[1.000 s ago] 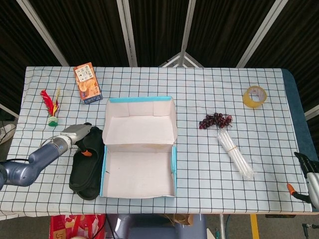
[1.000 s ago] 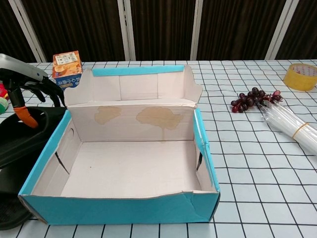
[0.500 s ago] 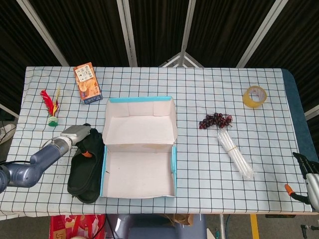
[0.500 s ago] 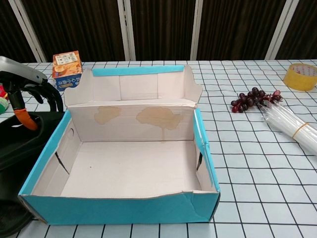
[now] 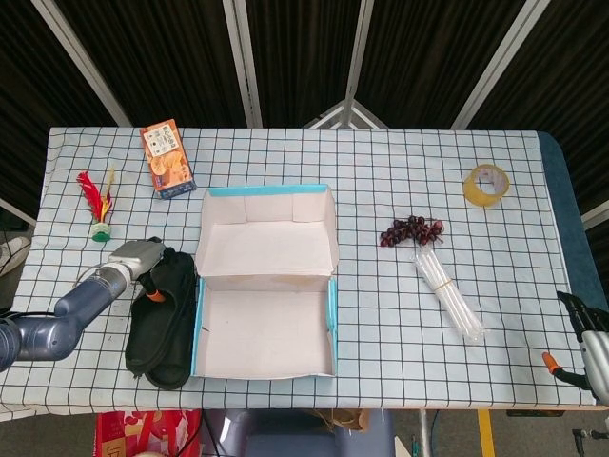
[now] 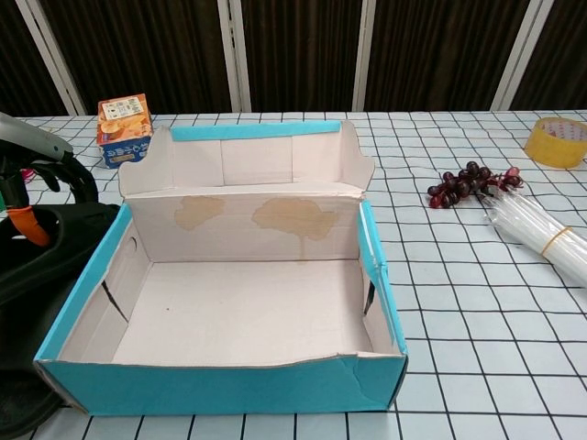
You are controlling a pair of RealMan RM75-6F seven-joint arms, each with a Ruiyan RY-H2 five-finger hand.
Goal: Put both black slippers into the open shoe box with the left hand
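The open shoe box (image 5: 266,328) with blue edges lies in the middle of the table, its inside (image 6: 238,316) bare. Two black slippers (image 5: 162,319) lie stacked against the box's left wall. In the chest view the upper slipper (image 6: 50,252) is tilted, with its far end raised over the lower slipper (image 6: 16,408). My left hand (image 5: 143,259) grips the far end of the upper slipper, and its fingers (image 6: 78,179) curl over the edge. My right hand (image 5: 582,335) hangs at the table's right front corner with fingers apart and nothing in it.
An orange carton (image 5: 166,158) and a red feathered shuttlecock (image 5: 97,205) stand at the back left. Right of the box lie dark grapes (image 5: 411,230), a bundle of clear tubes (image 5: 447,295) and a roll of yellow tape (image 5: 485,184).
My left hand has drawn back to the left and slightly away from the box, taking the slipper's end with it. The slippers have shifted a little leftward.
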